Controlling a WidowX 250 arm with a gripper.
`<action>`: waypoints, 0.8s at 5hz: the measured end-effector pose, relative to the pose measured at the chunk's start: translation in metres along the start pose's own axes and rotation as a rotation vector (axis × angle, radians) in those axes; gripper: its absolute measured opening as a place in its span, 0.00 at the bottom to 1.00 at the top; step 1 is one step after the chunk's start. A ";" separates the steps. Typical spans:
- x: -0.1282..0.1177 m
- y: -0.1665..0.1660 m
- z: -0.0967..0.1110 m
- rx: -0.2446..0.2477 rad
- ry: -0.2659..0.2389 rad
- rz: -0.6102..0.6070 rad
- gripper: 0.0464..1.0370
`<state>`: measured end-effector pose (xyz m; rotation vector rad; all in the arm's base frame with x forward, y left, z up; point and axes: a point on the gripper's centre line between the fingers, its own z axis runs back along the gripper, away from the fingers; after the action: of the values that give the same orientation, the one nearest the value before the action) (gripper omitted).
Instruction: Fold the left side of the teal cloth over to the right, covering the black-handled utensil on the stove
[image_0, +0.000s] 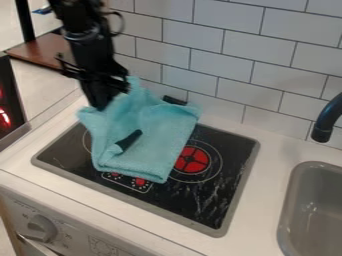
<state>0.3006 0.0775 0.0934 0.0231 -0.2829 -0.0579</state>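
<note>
Black and angular, the gripper (101, 103) is hanging at the upper left edge of a soft, towel-textured teal cloth (153, 125). It is meeting the cloth there, and it is clamping it. Below and right of the gripper, the cloth is lying in rumpled folds over a glossy black cooktop with a grey rim (230, 180). A short, dark, stick-like piece (131, 138) is resting on the cloth, its lower end merging into teal. Farther right, a round red burner marking (192, 159) is showing partly, while the cloth is covering much of the cooktop's left side. A dark object (175, 101) is peeking out behind the cloth, too hidden to identify. Behind the gripper, smooth white rectangular tiles (214, 55) are rising; far right, a curved black faucet (323, 127) and a rounded grey sink (288, 210) are running out of view.
</note>
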 end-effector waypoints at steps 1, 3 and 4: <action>0.001 -0.019 -0.005 -0.016 -0.002 -0.020 0.00; 0.003 -0.057 -0.019 -0.042 -0.033 -0.047 0.00; 0.004 -0.064 -0.033 -0.023 -0.018 -0.048 0.00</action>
<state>0.3099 0.0141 0.0605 0.0061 -0.2994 -0.1093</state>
